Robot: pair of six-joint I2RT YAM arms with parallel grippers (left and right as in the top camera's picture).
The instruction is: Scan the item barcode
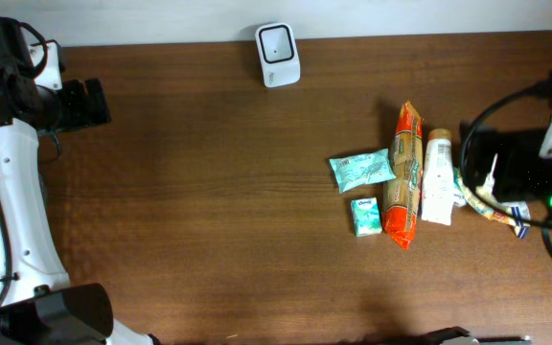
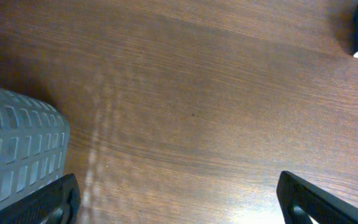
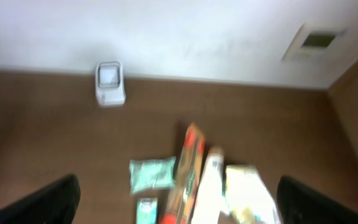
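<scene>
Overhead: packets [image 1: 405, 174] at right edge of the surface [image 1: 209, 211], right tool [image 3: 179, 208] just beside them. It's wide open, empty. Left tool [image 2: 179, 208] also wide open, empty.

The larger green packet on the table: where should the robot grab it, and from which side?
Probably from straight above, fingers closing across the middle of its two long edges. The larger green packet lies flat, and the orange packet crowds one short end, while the long edges look freer.

Soft, even light; overhead view sharp.
Right wrist view is blurred throughout; a pale sheen streaks the counter [image 2: 98, 124] lower left in the left wrist view.
</scene>
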